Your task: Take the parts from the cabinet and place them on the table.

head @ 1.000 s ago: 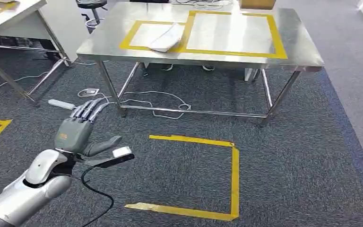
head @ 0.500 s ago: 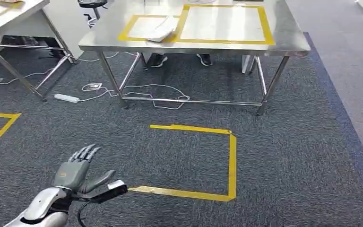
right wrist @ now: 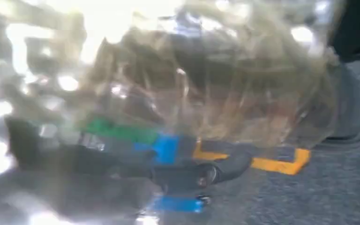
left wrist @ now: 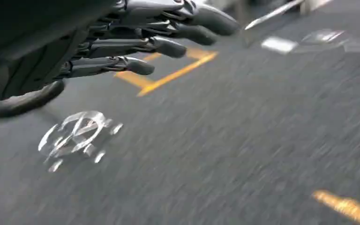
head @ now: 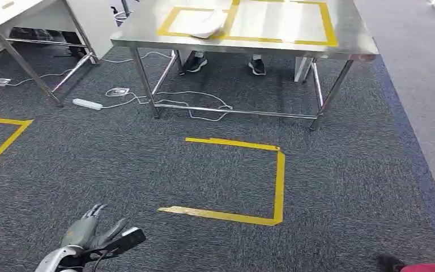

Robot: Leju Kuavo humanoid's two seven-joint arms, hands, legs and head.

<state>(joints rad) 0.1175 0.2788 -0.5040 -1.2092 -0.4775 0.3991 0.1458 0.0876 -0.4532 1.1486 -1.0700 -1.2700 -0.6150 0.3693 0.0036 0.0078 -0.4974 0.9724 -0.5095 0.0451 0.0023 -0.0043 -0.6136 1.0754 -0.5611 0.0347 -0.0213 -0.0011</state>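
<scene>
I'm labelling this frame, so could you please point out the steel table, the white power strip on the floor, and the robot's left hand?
steel table [head: 351, 41]: head view, bare top near its right edge.
white power strip [head: 87, 104]: head view, middle of its body.
left hand [head: 85, 231]: head view, back of the hand.

The steel table [head: 351, 41] stands on grey carpet [head: 147, 170]. On it lie yellow tape rectangles [head: 328, 28] and a white bag [head: 208, 25].
</scene>
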